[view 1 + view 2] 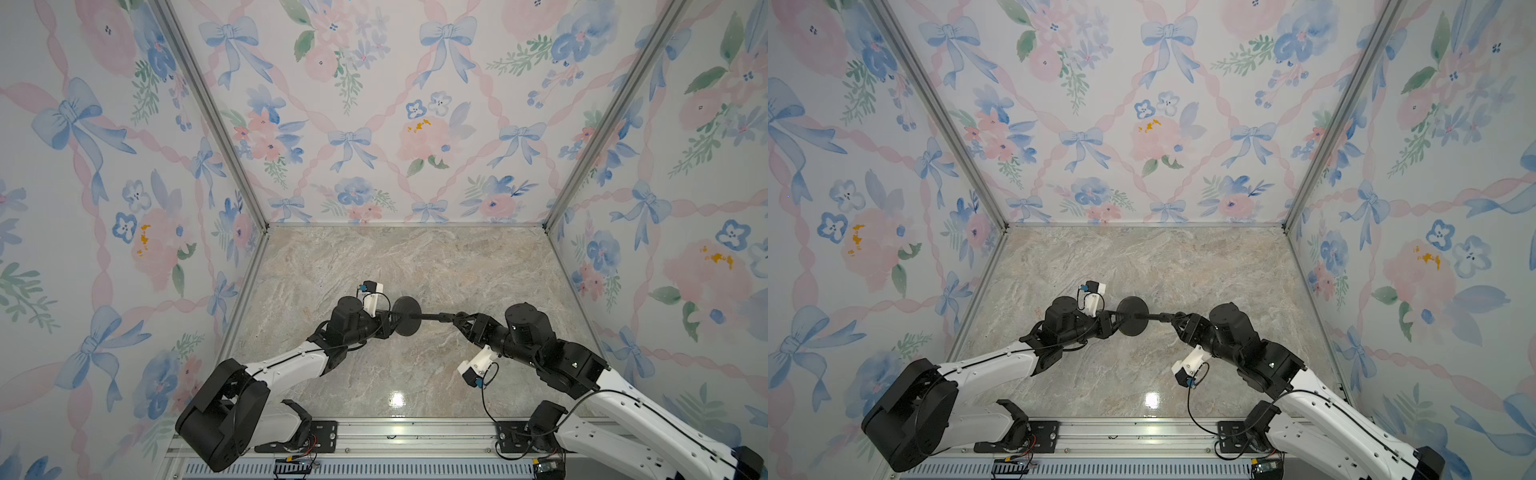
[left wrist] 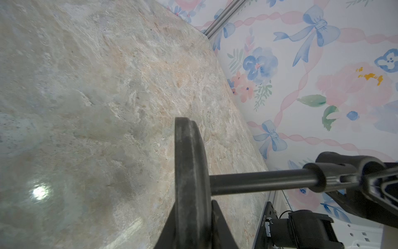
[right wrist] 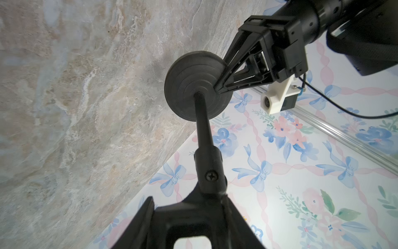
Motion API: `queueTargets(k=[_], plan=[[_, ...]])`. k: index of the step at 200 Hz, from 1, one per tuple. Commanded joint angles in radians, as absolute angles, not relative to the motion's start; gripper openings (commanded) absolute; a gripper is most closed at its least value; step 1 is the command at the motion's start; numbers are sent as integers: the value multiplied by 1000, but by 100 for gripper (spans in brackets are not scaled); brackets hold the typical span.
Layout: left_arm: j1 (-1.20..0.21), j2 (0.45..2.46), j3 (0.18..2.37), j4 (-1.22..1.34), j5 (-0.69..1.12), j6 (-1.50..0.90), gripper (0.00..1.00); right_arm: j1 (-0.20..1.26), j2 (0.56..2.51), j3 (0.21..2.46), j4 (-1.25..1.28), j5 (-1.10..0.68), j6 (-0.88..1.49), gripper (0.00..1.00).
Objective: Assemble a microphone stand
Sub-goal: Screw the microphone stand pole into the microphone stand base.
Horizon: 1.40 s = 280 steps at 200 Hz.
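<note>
- Marble desk (image 1: 415,257), floral walls (image 1: 374,124) around.
- By its rim the left gripper (image 1: 391,321) clamps the disc base (image 1: 409,307).
- In it sits the rod (image 1: 432,318); the right gripper (image 1: 455,318) surrounds its head, grip unclear.

Left arm (image 1: 286,365) and right arm (image 1: 615,395) reach in from the near rail, elbows out, wrists turned toward each other. The left gripper (image 1: 394,322) is clamped on the disc (image 1: 409,316) rim. The right gripper (image 1: 455,318) has fingers flanking the rod (image 1: 434,318) head, partly parted; a firm grip is unclear.
</note>
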State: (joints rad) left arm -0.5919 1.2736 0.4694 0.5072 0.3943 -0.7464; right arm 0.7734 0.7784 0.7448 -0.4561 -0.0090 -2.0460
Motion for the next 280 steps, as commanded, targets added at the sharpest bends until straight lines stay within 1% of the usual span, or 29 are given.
queueTargets(k=[1, 27, 51, 77, 114, 133, 145, 160, 173, 185, 200, 204, 212, 226, 240, 252, 263, 275, 280], plan=[[-586, 1269, 510, 575, 418, -754, 0, 776, 777, 733, -455, -39, -1944, 43], [-585, 1269, 511, 575, 416, -752, 0, 777, 779, 747, -414, -106, -1677, 40], [-586, 1266, 511, 576, 410, -752, 0, 775, 807, 781, -431, -162, -1421, 39], [-585, 1251, 503, 576, 384, -741, 0, 768, 880, 876, -456, -232, -957, 40], [-586, 1235, 500, 575, 356, -732, 0, 746, 995, 960, -410, -268, -433, 37], [-585, 1236, 499, 575, 338, -732, 0, 716, 1039, 963, -345, -326, -158, 35], [-584, 1236, 499, 575, 326, -732, 0, 686, 1070, 951, -268, -334, 95, 33], [-585, 1236, 500, 575, 319, -727, 0, 630, 1114, 946, -182, -423, 414, 32], [-586, 1234, 499, 576, 311, -726, 0, 605, 1151, 930, -108, -481, 644, 32], [-585, 1232, 495, 575, 298, -724, 0, 594, 1174, 922, -93, -488, 801, 33], [-584, 1236, 497, 575, 293, -723, 0, 573, 1203, 920, -91, -512, 965, 30], [-585, 1237, 497, 576, 294, -723, 0, 570, 1208, 923, -89, -518, 989, 32], [-584, 1241, 499, 575, 295, -725, 0, 565, 1211, 926, -82, -518, 1012, 44], [-582, 1245, 499, 576, 293, -730, 0, 560, 1192, 943, -116, -494, 933, 48], [-580, 1247, 497, 575, 292, -734, 0, 548, 1164, 988, -222, -450, 777, 57], [-578, 1244, 494, 576, 287, -733, 0, 529, 1140, 1016, -276, -451, 641, 61], [-576, 1238, 490, 576, 279, -733, 0, 512, 1104, 1031, -322, -451, 460, 68], [-576, 1236, 490, 575, 281, -732, 0, 494, 1054, 1031, -358, -459, 262, 69], [-576, 1236, 491, 576, 282, -733, 0, 489, 1032, 1029, -372, -468, 163, 72]])
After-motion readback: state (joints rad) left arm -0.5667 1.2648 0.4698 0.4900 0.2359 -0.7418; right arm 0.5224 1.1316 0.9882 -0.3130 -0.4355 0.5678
